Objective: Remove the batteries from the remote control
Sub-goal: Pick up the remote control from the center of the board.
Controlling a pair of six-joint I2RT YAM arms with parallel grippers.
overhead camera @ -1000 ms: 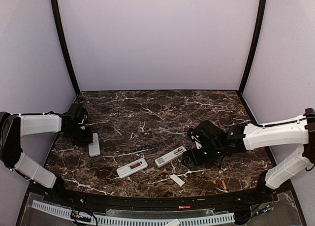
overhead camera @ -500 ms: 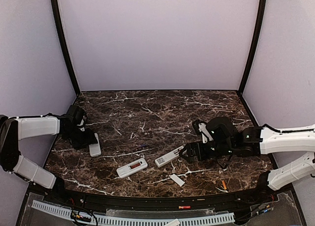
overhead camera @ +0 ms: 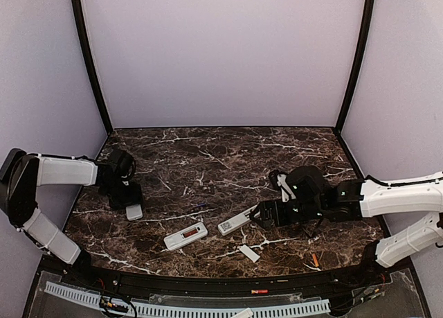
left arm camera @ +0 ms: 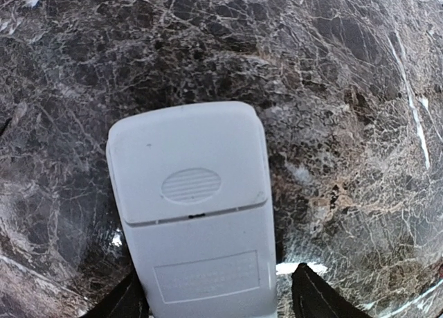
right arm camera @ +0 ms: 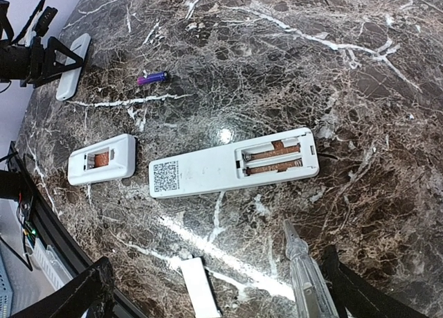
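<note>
Left gripper (overhead camera: pixel 130 200) sat at a white remote (overhead camera: pixel 134 212) by the left edge; right gripper (overhead camera: pixel 261 215) beside a long remote (overhead camera: pixel 239 221).

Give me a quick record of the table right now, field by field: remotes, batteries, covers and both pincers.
long remote: compartment open, two batteries inside
short remote: compartment open, one battery inside
third remote: back cover on
loose batteries: purple battery behind the remotes; orange battery near the front edge
loose cover: lying in front of the long remote
left pincer: open, a finger on either side of the third remote
right pincer: open, at the long remote's compartment end
</note>
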